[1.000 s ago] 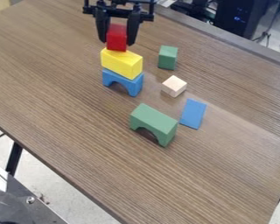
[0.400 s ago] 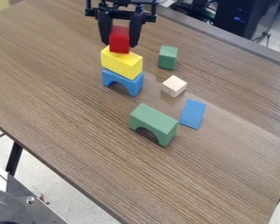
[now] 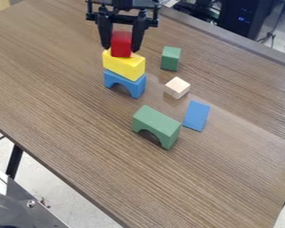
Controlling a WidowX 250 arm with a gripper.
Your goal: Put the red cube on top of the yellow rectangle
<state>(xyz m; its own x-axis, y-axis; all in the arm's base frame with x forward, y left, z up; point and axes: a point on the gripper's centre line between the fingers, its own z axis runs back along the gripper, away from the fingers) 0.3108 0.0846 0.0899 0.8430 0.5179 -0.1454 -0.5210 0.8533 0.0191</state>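
At the upper left of the camera view, my gripper hangs with its two fingers on either side of the red cube, shut on it. The cube's lower edge overlaps the top face of the yellow rectangle; whether it touches or hovers just over it, I cannot tell. The yellow block rests on a blue arch block that stands on the table.
Right of the stack stand a green block and a pale wooden cube. Nearer the camera are a flat blue block and a green arch block. All sit on the brown table.
My gripper has come down and slightly to the right with the red cube, then a little lower still. The stack and the other blocks have kept their places.
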